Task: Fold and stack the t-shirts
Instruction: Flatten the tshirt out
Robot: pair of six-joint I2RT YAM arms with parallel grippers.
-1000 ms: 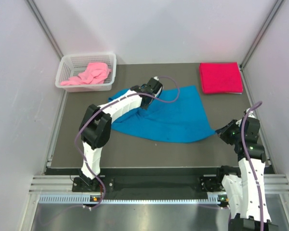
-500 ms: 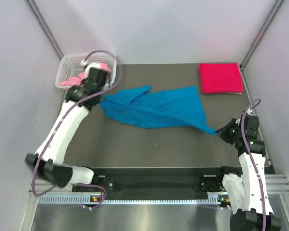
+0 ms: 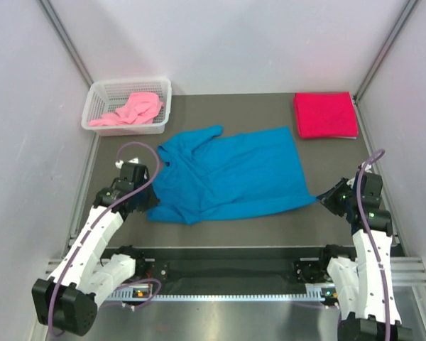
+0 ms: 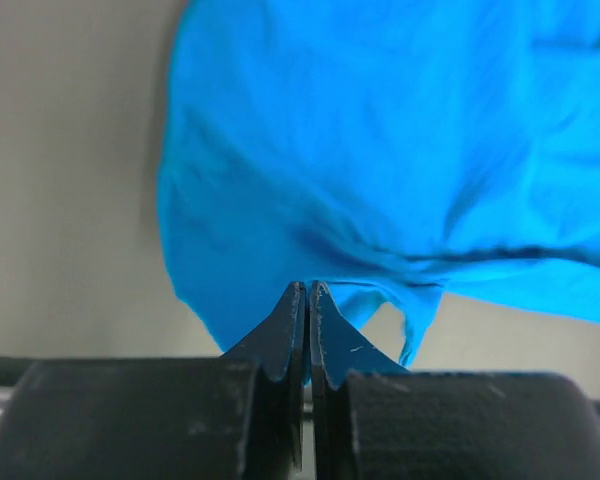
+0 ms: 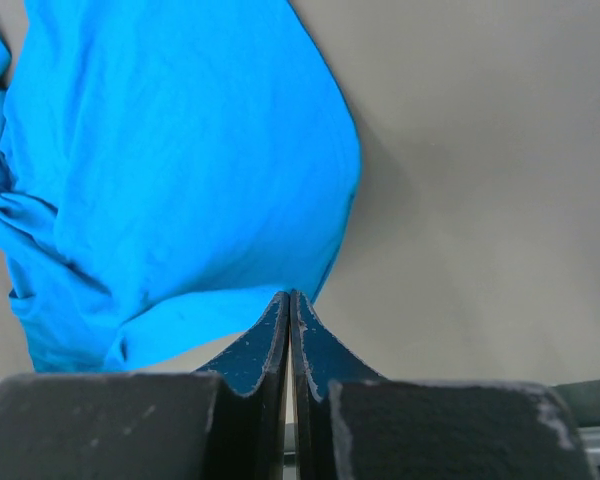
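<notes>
A dark grey matte surface sits inside pale walls. The left arm lies bent at 8 o'clock, with the left jaws pressed shut on the near-left hem of the bright blue cloth t-shirt. The shirt lies rumpled across the middle, its near edge held up. At 4 o'clock the right arm stands upright, and the right jaws pinch the shirt's near-right corner. At 11 o'clock a white plastic mesh basket holds a crumpled light pink t-shirt. A folded crimson red t-shirt rests at 1 o'clock.
</notes>
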